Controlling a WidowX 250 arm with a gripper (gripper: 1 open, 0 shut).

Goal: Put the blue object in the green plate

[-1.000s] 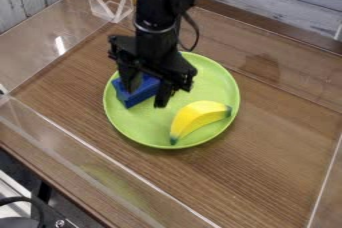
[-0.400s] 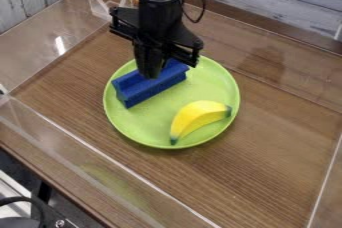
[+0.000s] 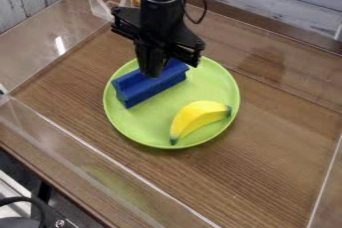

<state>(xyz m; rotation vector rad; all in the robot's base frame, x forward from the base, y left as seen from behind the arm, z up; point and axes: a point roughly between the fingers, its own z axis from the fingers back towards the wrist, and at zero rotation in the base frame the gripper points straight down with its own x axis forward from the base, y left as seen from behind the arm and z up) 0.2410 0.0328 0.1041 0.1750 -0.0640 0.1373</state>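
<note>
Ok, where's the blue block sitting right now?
The blue block lies in the green plate, on its left half, left of the banana, beneath the shut gripper.

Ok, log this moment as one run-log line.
gripper: shut, above block, holding nothing | block: lying in plate | banana: in plate, apart from block | plate: on table

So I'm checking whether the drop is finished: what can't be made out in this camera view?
- Blue object: the middle of its top is hidden behind the fingers.
- Whether the shut fingers touch it: unclear.
- Green plate: its far rim is hidden behind the arm.
- Banana: underside hidden.
</note>
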